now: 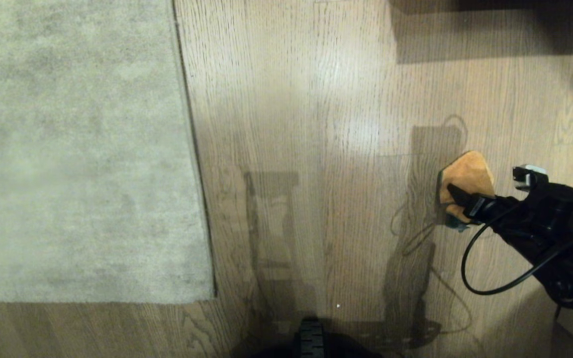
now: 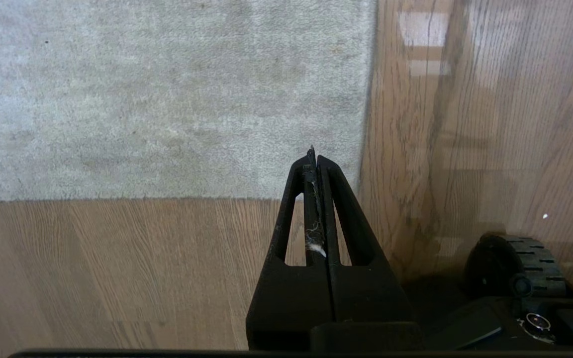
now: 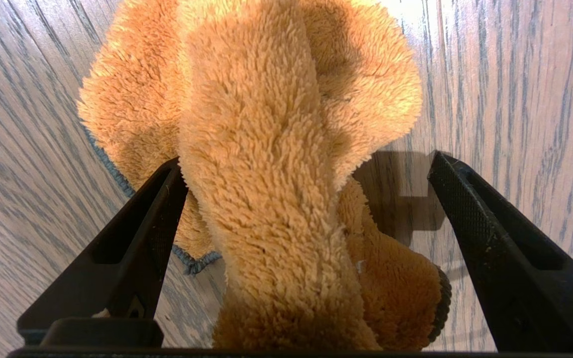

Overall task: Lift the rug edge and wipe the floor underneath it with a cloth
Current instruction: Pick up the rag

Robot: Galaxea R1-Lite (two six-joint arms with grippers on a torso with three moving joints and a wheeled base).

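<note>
The head view looks steeply down on the floor [image 1: 316, 124]; the left wrist view shares its rug [image 2: 167, 99] corner (lower angle); the right wrist view sits close over the cloth [image 3: 256, 174].

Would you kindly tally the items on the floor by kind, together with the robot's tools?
Rug: 1
Cloth: 1
Tools: 2, namely right tool and left tool
Total: 4

The rug [image 1: 77, 149] is being cut off at the head view's left and far edges. The cloth [image 1: 468, 179] is being partly hidden by the right gripper [image 1: 458, 196].
</note>
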